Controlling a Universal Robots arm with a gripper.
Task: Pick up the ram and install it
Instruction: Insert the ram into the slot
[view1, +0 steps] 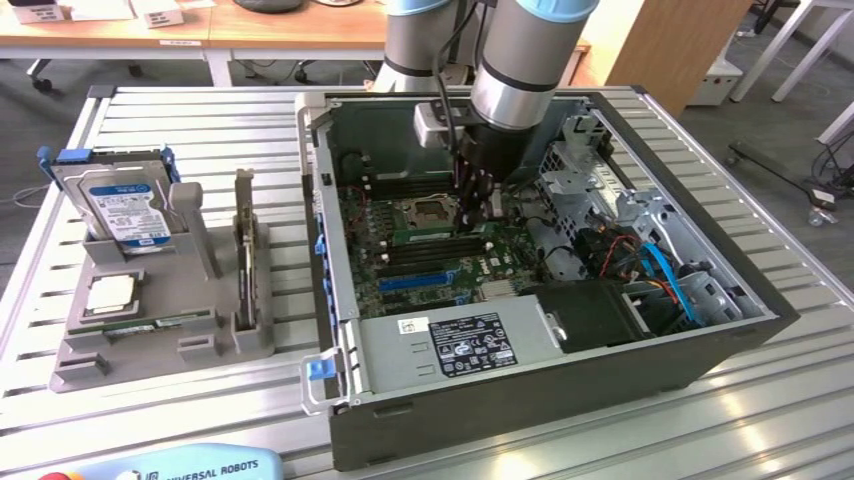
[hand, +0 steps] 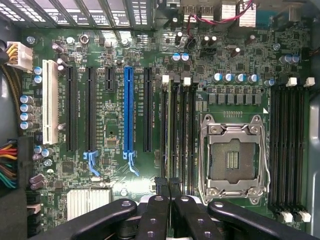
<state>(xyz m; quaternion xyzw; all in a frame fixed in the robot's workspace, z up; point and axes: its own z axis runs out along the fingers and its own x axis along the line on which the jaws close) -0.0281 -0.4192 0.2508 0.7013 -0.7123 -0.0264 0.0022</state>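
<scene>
My gripper (hand: 168, 184) is down inside the open computer case (view1: 747, 330), over the motherboard (hand: 110, 125). Its black fingers (hand: 156, 215) are shut on a thin edge-on strip that I take for the ram (hand: 169, 145). The ram runs along one of the memory slots between the CPU socket (hand: 231, 159) and the expansion slots, nearer the expansion slots. I cannot tell whether it is seated in the slot or just above it. In the exterior view the gripper (view1: 470, 228) reaches the board beside the socket (view1: 430, 211), and the ram shows as a green strip by the fingers.
A grey parts holder (view1: 147, 345) on the exterior view's left carries a hard drive (view1: 123, 208), a CPU (view1: 111, 292), a green stick (view1: 150, 323) and a dark expansion card (view1: 244, 250). The power supply (view1: 454, 345), cables (view1: 667, 275) and drive cage (view1: 587, 165) crowd the case.
</scene>
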